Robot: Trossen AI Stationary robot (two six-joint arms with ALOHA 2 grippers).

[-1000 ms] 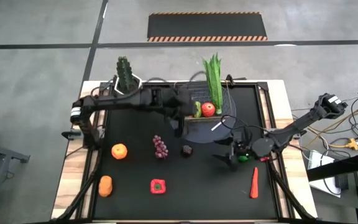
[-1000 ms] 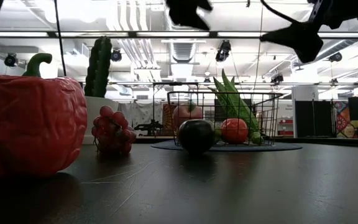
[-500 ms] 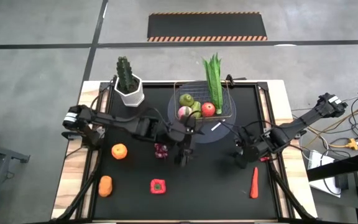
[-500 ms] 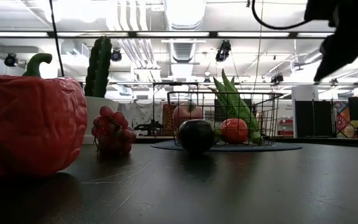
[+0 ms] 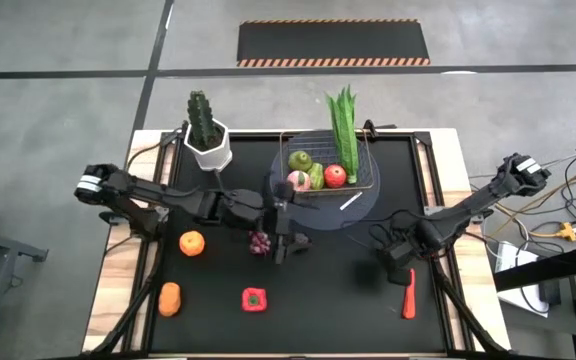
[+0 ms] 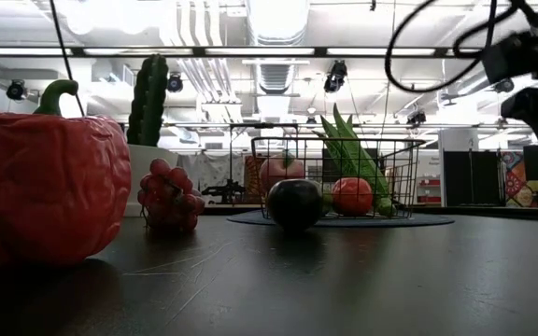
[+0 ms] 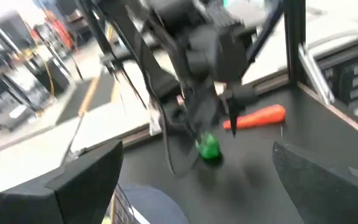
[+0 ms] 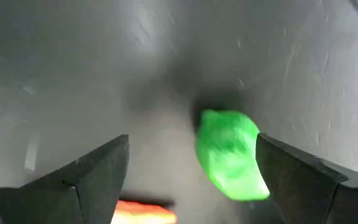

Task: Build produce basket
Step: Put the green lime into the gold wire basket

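Observation:
The wire basket (image 5: 325, 170) stands on a round grey disc (image 5: 360, 205) at the table's far side. It holds a green pear, a pink fruit, a red tomato (image 5: 335, 176) and the long leafy green (image 5: 345, 125). My left gripper (image 5: 286, 243) hovers open beside the grapes (image 5: 259, 241), and from above it covers the dark plum (image 6: 294, 203), which rests on the table. My right gripper (image 8: 192, 143) is open, its fingers on either side of a small green fruit (image 8: 230, 163) lying on the mat, without touching it.
An orange (image 5: 191, 242), an orange vegetable (image 5: 170, 298), a red pepper (image 5: 254, 298) and a red-orange carrot (image 5: 409, 295) lie along the table's near half. The cactus in its white pot (image 5: 208, 140) stands at the far left. Bare mat lies between the two grippers.
My left gripper has left the basket, moved toward the near edge and now sits beside the grapes, uncovering the pear and pink fruit in the basket. My right gripper has come down over the green fruit and shifted slightly toward the near edge.

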